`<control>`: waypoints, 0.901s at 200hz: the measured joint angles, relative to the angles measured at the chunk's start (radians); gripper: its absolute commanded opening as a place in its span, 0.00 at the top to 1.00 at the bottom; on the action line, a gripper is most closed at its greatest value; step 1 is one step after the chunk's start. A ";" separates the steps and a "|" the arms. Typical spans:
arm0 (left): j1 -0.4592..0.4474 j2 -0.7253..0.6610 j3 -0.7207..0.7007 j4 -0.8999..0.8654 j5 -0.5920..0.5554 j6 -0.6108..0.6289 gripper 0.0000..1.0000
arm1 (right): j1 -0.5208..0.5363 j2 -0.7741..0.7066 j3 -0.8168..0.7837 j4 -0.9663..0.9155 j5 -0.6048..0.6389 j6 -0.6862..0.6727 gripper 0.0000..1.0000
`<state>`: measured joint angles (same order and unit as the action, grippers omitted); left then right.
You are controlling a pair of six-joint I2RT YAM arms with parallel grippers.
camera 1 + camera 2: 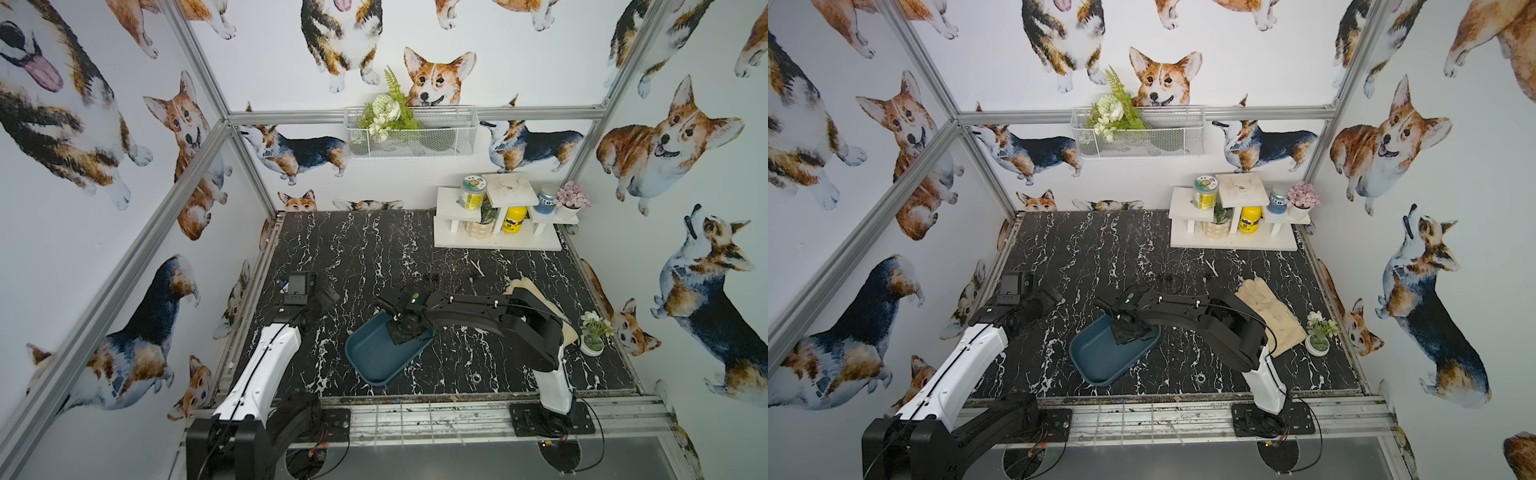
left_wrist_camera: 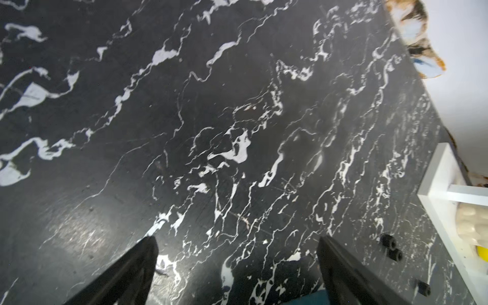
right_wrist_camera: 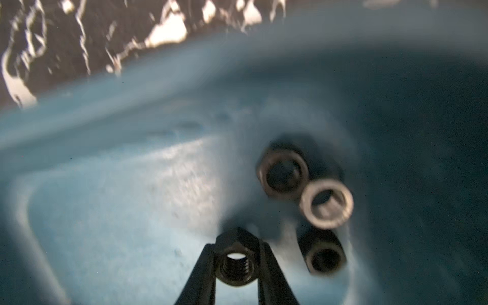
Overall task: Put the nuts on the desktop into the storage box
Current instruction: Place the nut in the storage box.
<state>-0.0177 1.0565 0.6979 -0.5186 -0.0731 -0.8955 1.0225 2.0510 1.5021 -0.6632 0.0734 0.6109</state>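
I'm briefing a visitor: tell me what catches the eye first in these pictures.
The right end effector holds a black nut over the teal storage box near the desktop's front middle, with three nuts already lying inside. The left end effector hangs open over bare black marble desktop. Corgi wallpaper covers every wall.

Black white-veined marble tabletop (image 1: pixel 332 257). Resting on it: teal storage box (image 1: pixel 370 353) near front centre; white stepped shelf (image 1: pixel 494 241) at far right corner; cream glove (image 1: pixel 1273 316) and small potted plant (image 1: pixel 1318 334) along right edge; black nuts (image 2: pixel 392 248) mid-surface; silver nut (image 1: pixel 476 377) near front edge.
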 measured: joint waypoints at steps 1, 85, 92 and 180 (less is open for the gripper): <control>0.000 0.000 0.000 -0.001 0.000 0.000 0.00 | 0.000 0.003 0.003 0.001 0.001 0.000 0.72; 0.000 -0.002 0.002 -0.013 -0.010 -0.021 0.00 | 0.000 0.038 0.048 0.029 0.031 0.005 0.44; 0.000 -0.002 0.005 -0.018 -0.010 -0.017 0.00 | -0.001 0.022 0.042 0.029 0.031 0.005 0.44; -0.016 -0.005 0.080 -0.020 0.018 0.037 0.00 | -0.025 -0.292 -0.116 0.123 -0.058 0.036 0.32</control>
<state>-0.0338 1.0519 0.7784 -0.5388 -0.0551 -0.8581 0.9974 1.7592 1.3861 -0.5400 0.0154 0.6468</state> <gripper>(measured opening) 0.998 0.660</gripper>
